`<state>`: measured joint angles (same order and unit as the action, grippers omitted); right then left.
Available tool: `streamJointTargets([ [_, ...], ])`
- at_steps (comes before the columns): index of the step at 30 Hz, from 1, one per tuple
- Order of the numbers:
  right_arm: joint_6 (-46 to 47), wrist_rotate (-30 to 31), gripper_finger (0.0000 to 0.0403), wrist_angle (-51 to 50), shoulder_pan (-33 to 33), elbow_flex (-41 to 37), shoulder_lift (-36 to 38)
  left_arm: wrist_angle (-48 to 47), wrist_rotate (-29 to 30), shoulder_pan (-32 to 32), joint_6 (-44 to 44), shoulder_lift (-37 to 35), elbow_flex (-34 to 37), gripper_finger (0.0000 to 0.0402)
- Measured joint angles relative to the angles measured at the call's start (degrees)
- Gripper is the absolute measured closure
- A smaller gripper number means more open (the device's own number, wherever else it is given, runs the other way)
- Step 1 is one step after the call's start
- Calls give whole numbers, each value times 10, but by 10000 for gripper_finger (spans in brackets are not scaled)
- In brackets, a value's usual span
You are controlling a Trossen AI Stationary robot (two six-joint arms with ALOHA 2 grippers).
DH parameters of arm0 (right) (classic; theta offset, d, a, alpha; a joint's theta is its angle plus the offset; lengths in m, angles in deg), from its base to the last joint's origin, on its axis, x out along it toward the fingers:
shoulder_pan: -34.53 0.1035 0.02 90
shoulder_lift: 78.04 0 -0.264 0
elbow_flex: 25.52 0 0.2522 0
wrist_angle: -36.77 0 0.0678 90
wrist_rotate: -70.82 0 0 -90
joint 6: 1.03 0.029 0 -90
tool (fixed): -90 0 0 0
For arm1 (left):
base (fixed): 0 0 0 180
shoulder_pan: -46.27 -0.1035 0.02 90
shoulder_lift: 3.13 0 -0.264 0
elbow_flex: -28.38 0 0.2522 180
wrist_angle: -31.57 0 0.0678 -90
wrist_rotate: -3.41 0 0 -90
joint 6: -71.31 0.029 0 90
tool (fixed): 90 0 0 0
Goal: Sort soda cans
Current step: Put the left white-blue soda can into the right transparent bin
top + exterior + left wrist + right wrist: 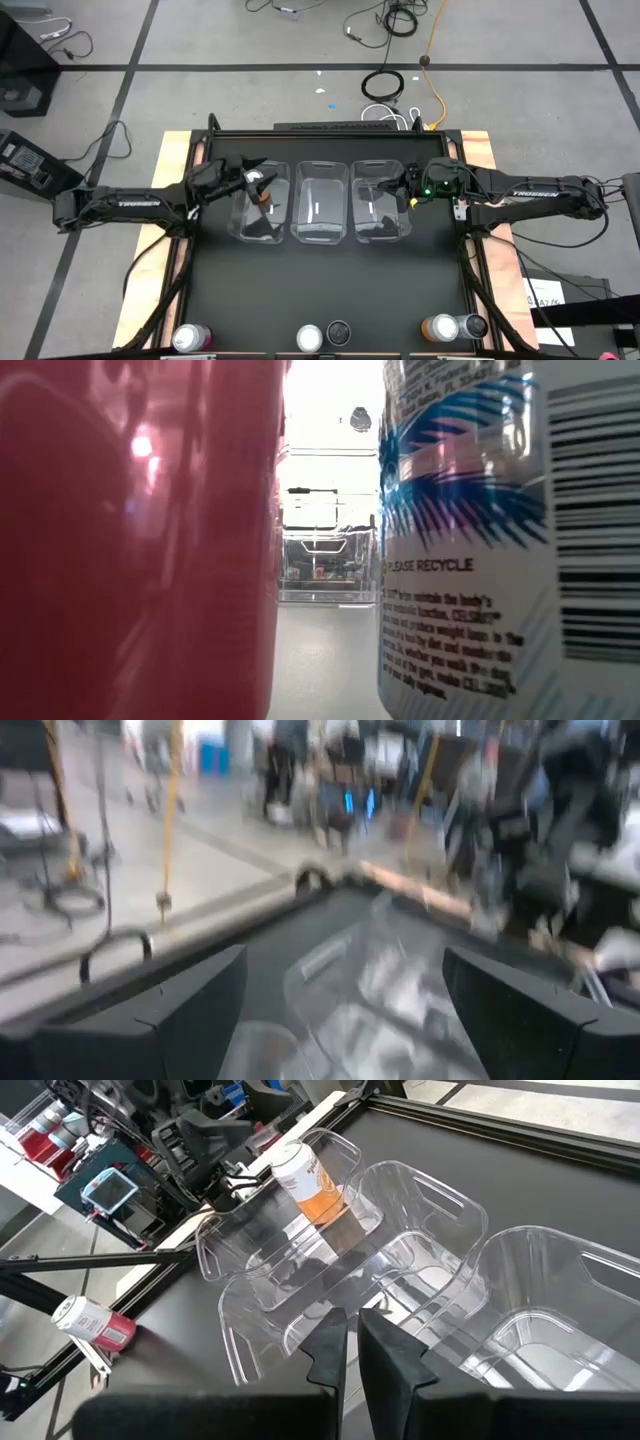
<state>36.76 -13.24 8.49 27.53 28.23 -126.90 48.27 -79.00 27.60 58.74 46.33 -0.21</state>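
Looking down on a black bench point(330, 290) with pale wooden edges, set on a grey tiled floor point(200, 40) strewn with cables point(385, 85). Three clear bins point(322, 202) sit side by side across the middle.

And there's the orange can point(310, 1183), white-topped, orange lower down, standing upright inside the left bin point(275, 1245). The middle bin point(420, 1240) and the right bin point(560, 1310) show nothing inside from the right wrist view.

The left hand point(250, 178) hangs over the left bin's outer end, fingers spread wide and gripping nothing; the can stands just beside it, apart from the pads. The right hand point(352, 1342) sits at the right bin's outer end, fingers pinched almost together, empty.

Along the near edge the rest wait: a pink can point(192, 338) at the left, standing upright; a silver-topped can point(309, 338) and a dark can point(339, 331) touching in the middle; an orange can point(438, 327) and another dark can point(473, 325) at the right. From bench level, the pink can point(140, 540) and a white can with blue print point(510, 540) fill the frame, bins glimpsed between them.
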Motion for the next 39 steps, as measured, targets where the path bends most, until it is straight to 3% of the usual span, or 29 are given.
streamJointTargets([
  [5,-9,0,383,0,0,0,0,-300,-27,7,42,-6,-142,56],
  [10,-10,0,383,-1,0,0,0,-456,-34,24,-4,-5,-268,56],
  [19,7,0,383,0,0,0,0,-471,-79,31,-36,-6,-366,56],
  [29,41,31,383,17,58,0,-27,-519,-74,31,-36,-4,-370,56],
  [39,53,65,383,165,132,0,-114,-648,-43,74,-68,-3,-370,56],
])
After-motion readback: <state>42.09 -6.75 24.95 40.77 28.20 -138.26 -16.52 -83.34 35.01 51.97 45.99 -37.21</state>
